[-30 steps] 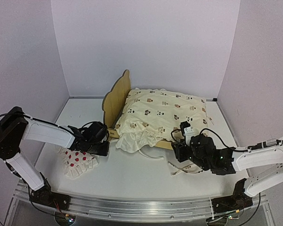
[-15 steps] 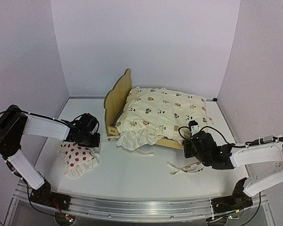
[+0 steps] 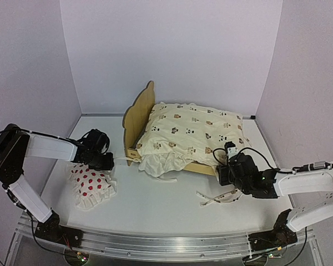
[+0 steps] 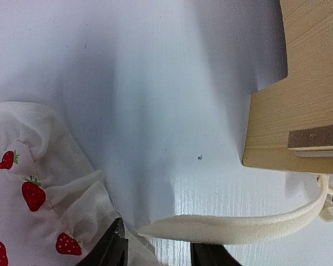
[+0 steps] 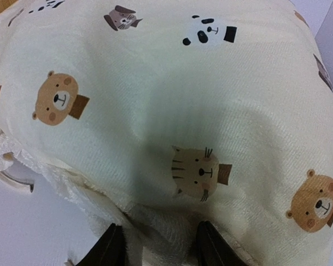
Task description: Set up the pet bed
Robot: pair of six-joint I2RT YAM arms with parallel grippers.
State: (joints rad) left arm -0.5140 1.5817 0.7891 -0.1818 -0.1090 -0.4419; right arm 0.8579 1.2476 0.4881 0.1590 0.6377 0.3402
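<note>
The pet bed (image 3: 136,113) stands mid-table with its pale scalloped headboard on the left, and its wooden corner (image 4: 299,111) fills the left wrist view's right side. A cream animal-print quilt (image 3: 191,134) covers it. My left gripper (image 3: 112,162) sits just left of the headboard, jaws open. The end of a cream strap (image 4: 238,228) from the bed lies loose between the fingertips of my left gripper (image 4: 158,255). My right gripper (image 3: 222,173) is at the bed's near right corner. In the right wrist view my right gripper (image 5: 161,246) has its open jaws around the quilt's (image 5: 172,111) bunched ruffled hem.
A white pillow with red strawberries (image 3: 91,185) lies on the table under the left arm, its frill showing as the pillow (image 4: 33,188) beside my left finger. Loose cream ties (image 3: 219,198) trail on the table in front of the bed. Walls close in on three sides.
My left gripper drew back to the left, stretching the strap out, then opened. My right gripper moved right and away along the bed's corner, and the bed shifted slightly with it.
</note>
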